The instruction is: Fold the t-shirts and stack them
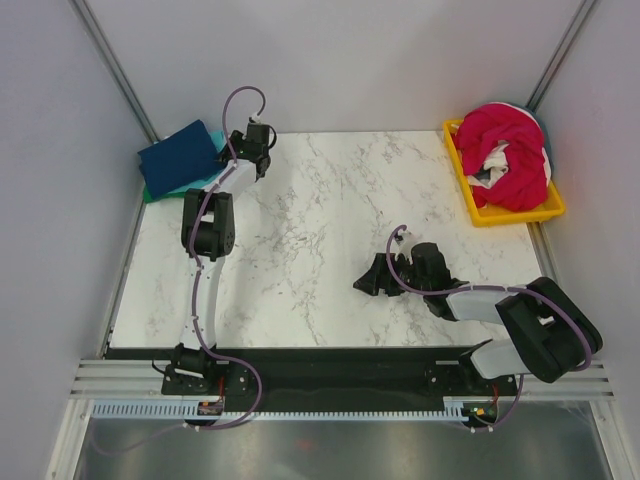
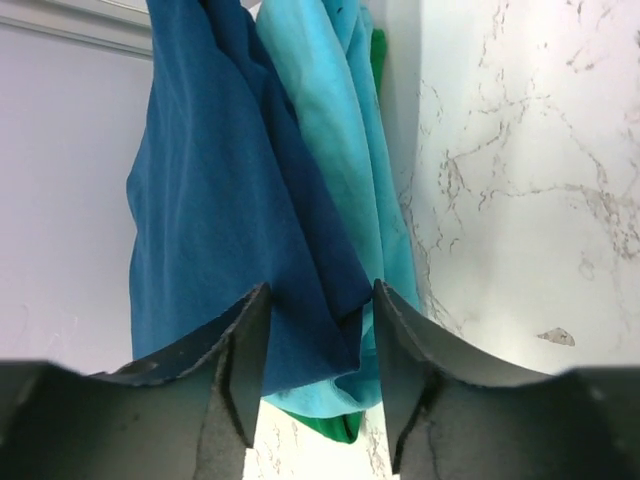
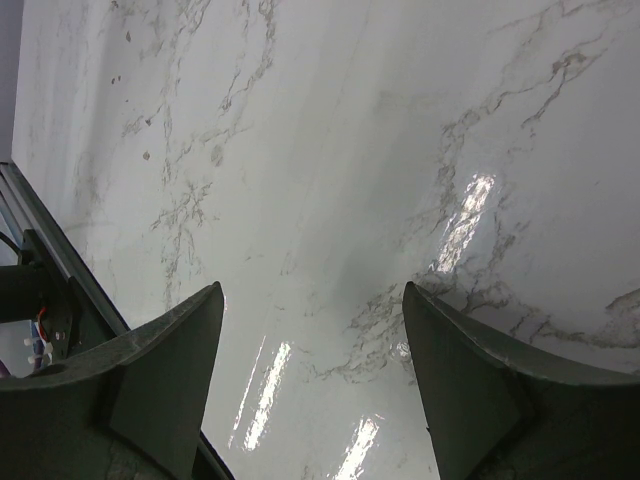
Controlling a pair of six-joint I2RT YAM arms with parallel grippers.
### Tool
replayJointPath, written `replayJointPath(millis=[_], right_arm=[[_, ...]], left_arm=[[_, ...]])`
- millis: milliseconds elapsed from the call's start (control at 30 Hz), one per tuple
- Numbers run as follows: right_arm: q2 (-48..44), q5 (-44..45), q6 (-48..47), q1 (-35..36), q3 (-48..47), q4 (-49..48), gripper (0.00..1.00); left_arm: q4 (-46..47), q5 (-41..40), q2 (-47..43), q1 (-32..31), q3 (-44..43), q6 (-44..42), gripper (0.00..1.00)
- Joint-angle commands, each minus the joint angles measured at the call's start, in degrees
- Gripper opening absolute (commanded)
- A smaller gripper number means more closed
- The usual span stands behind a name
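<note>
Left gripper is out at the far left corner of the marble table, right over the stack. Its jaws are apart, with the near edge of the navy t-shirt showing in the gap. I see no cloth bunched between them, so I read it as nothing pinched.

The navy one lies on top, the teal t-shirt is under it, and a sliver of the green t-shirt peeks out at the bottom. I judge this as squaring off the top fold. To do it well I'd come away straight up, without dragging sideways, or the navy layer slides off the teal. That right-hand edge already sits a little staggered.

Right gripper hangs over bare marble, jaws wide, holding nothing.

Now the yellow tray at the far right. The magenta-red t-shirt is heaped in it, crumpled and spilling over the rim. The white t-shirt is tangled in the middle. Both are unfolded, so there's plenty left.
</note>
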State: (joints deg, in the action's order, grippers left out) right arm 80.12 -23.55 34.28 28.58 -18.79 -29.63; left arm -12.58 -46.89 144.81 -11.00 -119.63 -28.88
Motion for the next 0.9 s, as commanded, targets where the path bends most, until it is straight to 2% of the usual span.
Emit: replayJointPath(millis=[0, 200, 300, 500, 733, 867], right_arm=[[1.0, -0.6, -0.4, -0.2, -0.3, 0.6, 0.81], [1.0, -0.7, -0.4, -0.2, -0.4, 0.6, 0.81], [1.1, -0.7, -0.4, -0.2, -0.4, 0.6, 0.81], [1.3, -0.8, -0.4, -0.2, -0.6, 0.6, 0.81], [1.4, -1.0, -0.4, -0.2, -0.7, 0.8, 0.81], [1.4, -1.1, -0.4, -0.2, -0.7, 0.7, 0.81]], left_arm=[[3.8, -2.4, 0.0, 0.2, -0.9, -2.6, 0.5], [4.4, -2.4, -0.5, 0.8, 0.0, -2.7, 0.31], [4.5, -2.6, -0.5, 1.1, 0.5, -2.7, 0.02], [4.8, -2.1, -5.2, 0.5, 5.2, -2.2, 0.02], [14.1, -5.8, -15.7, 0.7, 22.1, -5.7, 0.02], [14.2, -6.4, -19.4, 1.7, 26.5, -3.7, 0.02]])
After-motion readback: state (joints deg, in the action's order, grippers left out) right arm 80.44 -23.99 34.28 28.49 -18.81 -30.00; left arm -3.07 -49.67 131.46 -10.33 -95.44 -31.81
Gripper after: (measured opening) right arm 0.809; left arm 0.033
